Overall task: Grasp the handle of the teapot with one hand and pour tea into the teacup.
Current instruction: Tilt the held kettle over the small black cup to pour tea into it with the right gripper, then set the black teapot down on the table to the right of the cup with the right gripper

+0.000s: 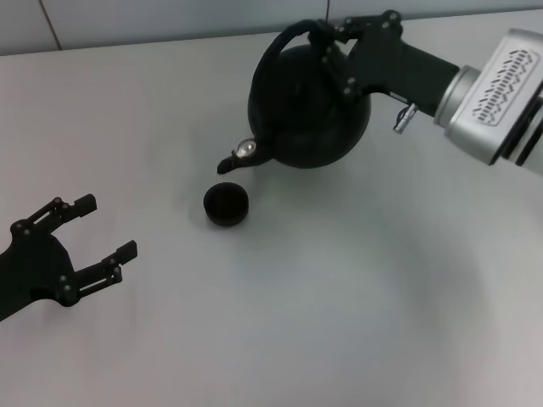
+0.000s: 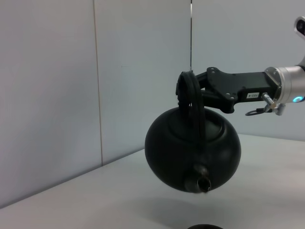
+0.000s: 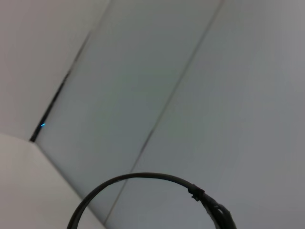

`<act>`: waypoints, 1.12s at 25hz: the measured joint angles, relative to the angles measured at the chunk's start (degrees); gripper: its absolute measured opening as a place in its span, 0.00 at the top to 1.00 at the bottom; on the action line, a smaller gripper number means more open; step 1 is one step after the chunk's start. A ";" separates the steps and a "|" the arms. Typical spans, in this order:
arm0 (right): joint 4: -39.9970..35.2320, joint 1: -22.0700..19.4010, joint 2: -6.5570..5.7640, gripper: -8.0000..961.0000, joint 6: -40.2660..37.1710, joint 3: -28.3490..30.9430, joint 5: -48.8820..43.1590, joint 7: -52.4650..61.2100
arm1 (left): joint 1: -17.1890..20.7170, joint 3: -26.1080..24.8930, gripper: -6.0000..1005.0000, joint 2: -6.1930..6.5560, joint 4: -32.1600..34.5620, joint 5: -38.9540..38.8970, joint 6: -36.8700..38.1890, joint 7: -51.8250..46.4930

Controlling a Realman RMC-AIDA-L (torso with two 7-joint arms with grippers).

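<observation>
The large black teapot [image 1: 310, 110] hangs in the air, tilted with its short spout [image 1: 231, 161] pointing down toward the tiny black teacup [image 1: 226, 204] on the table. My right gripper [image 1: 327, 38] is shut on the arched handle [image 1: 276, 47] at its top. In the left wrist view the teapot [image 2: 193, 150] hangs from the right gripper [image 2: 190, 90], spout [image 2: 200, 181] low and facing the camera, with the teacup's rim [image 2: 205, 226] just below. The right wrist view shows only the handle's arc [image 3: 143, 183] against the wall. My left gripper [image 1: 93, 233] is open and empty at the near left.
The pale table [image 1: 339, 297] stretches to a grey panelled wall [image 1: 170, 17] at the back. The right arm's silver forearm [image 1: 501, 97] comes in from the far right.
</observation>
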 joint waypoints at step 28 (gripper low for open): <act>3.38 -8.81 0.27 0.85 -0.47 0.13 13.56 16.36 | 0.30 0.27 0.14 0.09 -0.10 -0.08 0.76 0.17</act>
